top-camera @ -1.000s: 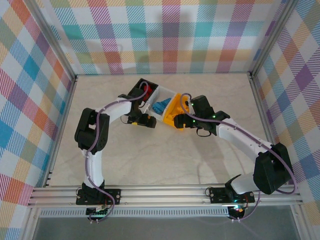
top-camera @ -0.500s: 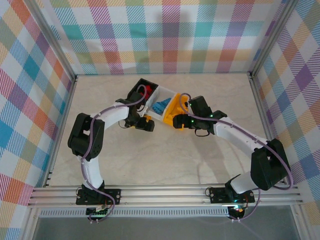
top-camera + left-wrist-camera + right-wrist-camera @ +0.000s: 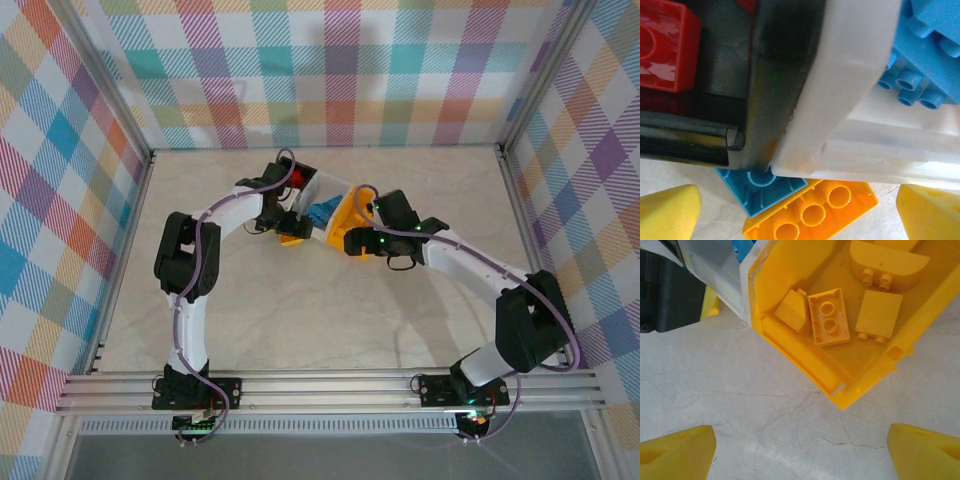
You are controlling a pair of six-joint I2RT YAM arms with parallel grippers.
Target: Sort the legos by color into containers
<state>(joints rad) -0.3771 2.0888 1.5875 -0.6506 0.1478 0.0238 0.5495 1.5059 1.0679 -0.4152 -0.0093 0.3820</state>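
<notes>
Finding: over the last second the left pincer (image 3: 799, 212) has shifted upward in the top view, staying at the lower edge of the bin cluster at centre frame. The right pincer (image 3: 800, 447) has barely shifted. It hangs below the yellow bin (image 3: 790, 357), jaws wide apart with only bench between them.

Left pincer state: spread fully and gripping nothing. Its yellow tips sit in the lower corners of the left wrist view.

Contents as sorted:
- The black bin (image 3: 775, 70) holds a red brick (image 3: 665, 47) at upper left.
- The white bin (image 3: 850, 95) holds blue bricks (image 3: 925, 55) at upper right.
- The yellow bin holds several yellow bricks (image 3: 829, 317).

Outstanding: a loose blue brick (image 3: 760, 187) and an orange brick (image 3: 820, 212) lie on the bench at bottom centre of the left wrist view. They touch each other and sit hard against the corner where the black and white bins meet.

Assessment: we judge the move to be a line-up on these two strays, and the sort to be nearly complete. Because the pair lies so tight together, closing on one brick may drag the other or nudge a bin.
</notes>
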